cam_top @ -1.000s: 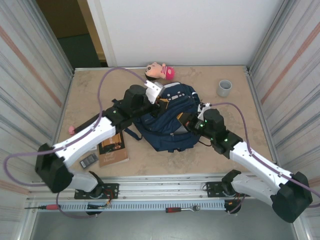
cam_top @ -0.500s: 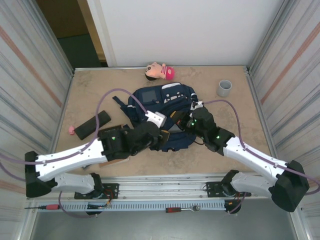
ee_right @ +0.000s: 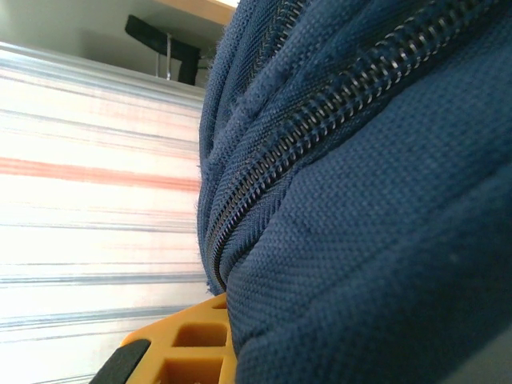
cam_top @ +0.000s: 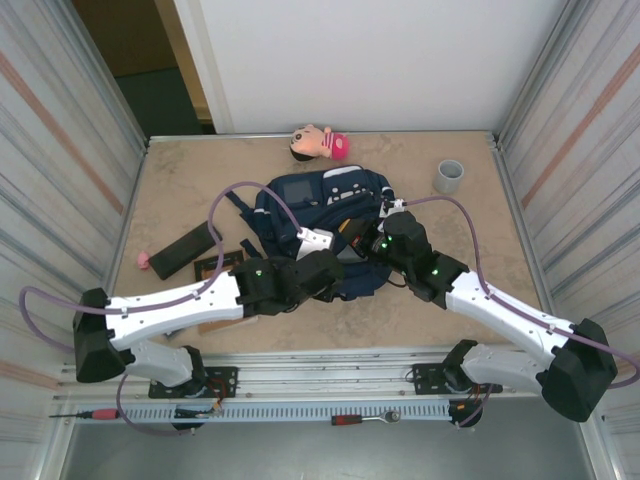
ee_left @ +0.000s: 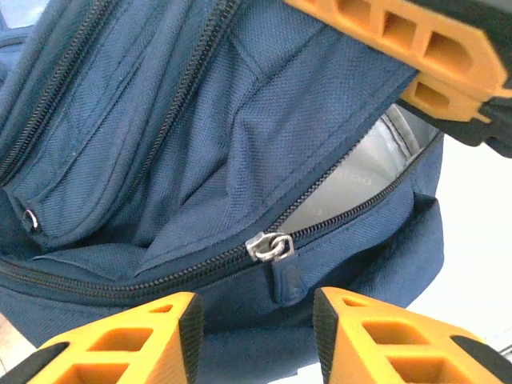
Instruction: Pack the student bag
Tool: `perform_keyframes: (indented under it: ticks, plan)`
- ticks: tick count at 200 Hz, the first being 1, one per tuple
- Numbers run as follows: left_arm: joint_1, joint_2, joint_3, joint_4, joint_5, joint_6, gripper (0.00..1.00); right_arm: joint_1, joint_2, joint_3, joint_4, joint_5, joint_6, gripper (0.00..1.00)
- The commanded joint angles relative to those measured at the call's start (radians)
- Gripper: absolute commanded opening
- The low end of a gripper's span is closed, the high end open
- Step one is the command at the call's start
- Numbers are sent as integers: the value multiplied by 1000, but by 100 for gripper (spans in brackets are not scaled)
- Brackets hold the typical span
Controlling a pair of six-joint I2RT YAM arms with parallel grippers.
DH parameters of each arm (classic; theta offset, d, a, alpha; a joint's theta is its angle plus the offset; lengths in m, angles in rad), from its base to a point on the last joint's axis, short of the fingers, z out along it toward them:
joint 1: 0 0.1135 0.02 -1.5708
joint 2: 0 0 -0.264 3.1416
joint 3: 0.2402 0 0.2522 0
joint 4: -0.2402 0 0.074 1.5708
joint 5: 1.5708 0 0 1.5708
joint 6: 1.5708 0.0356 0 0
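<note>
The student bag, navy blue, lies in the middle of the table with its main zipper partly undone, showing grey lining. My left gripper is open at the bag's near edge. The silver zipper slider and its blue pull tab hang just beyond the gap between the fingers, untouched. My right gripper is shut on the bag's fabric beside the opening. Its orange fingers show at the top right of the left wrist view. In the right wrist view, navy cloth and a zipper line press against one orange finger.
A doll in pink striped clothes lies behind the bag and a grey cup stands at the back right. A black case, a small pink thing and a brown book lie left of the bag. Corrugated walls flank the table.
My left arm has swung from the bag's far-left top down to its near edge. The black case, earlier under that arm, now shows at the left. The right gripper has kept its hold.
</note>
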Motion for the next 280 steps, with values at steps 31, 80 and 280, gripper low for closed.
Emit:
perform_keyframes:
  ticks: [31,80,280]
  plan:
    - [-6,63,48,-58,-73,-112,45,24,-14,60,81,16,3,0]
    - [29,97,43,-63,-93,-148,21,39,-19,67,84,15,-1,0]
    - [102,-129,-215,312,206,-26,36,-91,3,108,-41,-232,-101,0]
